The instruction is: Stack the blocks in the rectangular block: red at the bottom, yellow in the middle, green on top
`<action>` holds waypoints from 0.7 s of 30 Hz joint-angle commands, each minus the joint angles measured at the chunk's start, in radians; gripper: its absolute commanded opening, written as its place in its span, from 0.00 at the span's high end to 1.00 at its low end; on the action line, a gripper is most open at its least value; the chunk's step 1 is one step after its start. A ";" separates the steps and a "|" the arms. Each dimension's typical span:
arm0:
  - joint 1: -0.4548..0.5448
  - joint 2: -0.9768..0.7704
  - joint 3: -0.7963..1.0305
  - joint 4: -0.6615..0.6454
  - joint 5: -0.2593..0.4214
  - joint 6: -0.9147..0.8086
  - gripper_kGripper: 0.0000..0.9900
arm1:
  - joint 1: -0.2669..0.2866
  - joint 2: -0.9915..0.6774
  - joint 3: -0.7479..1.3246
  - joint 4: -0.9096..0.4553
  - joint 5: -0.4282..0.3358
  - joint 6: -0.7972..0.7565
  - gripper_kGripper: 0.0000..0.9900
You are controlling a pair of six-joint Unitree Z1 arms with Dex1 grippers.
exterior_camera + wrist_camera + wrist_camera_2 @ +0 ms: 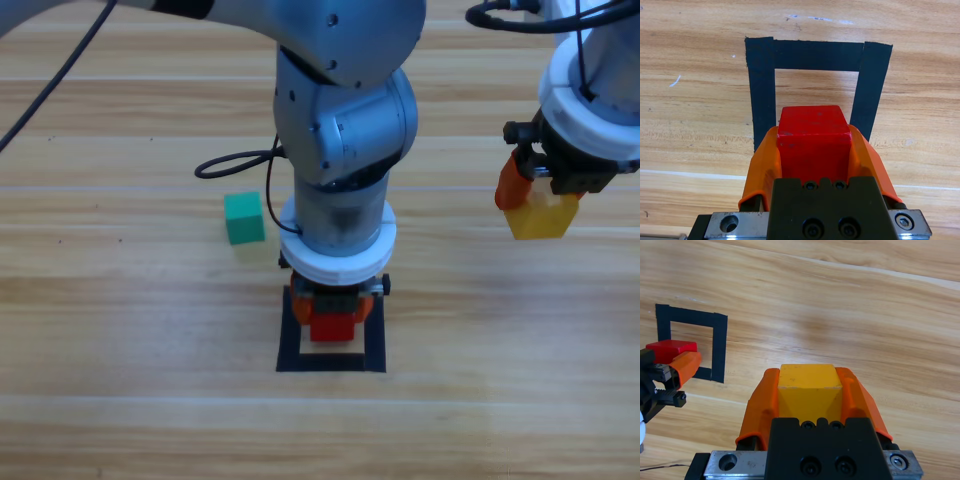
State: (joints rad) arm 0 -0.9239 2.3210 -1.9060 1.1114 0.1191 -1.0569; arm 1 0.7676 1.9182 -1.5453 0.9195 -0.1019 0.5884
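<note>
Wooden table (120,330), red (813,137) clamped.

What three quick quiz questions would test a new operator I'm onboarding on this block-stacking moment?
1. True or false: the left gripper holds the red cube over the black tape frame.
2. Which cube does the right gripper hold? A) green B) yellow C) red
3. Fill in: the cube lying free on the table is ____.

Key: 1 true. 2 B, the yellow cube. 3 green, the green cube left of the left arm.
</note>
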 commanded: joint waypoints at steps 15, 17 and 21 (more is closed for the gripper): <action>-0.016 0.067 0.019 -0.039 -0.015 0.008 0.93 | 0.027 0.087 -0.007 -0.002 -0.009 -0.001 1.00; -0.016 0.067 0.021 -0.039 -0.015 0.008 0.93 | 0.027 0.087 -0.007 -0.004 -0.009 -0.002 1.00; -0.016 0.069 0.025 -0.044 -0.015 0.011 0.93 | 0.027 0.087 -0.007 -0.004 -0.009 -0.002 1.00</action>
State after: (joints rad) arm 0 -0.9239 2.3395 -1.9028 1.0807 0.1127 -1.0547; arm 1 0.7690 1.9575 -1.5455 0.9195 -0.1044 0.5879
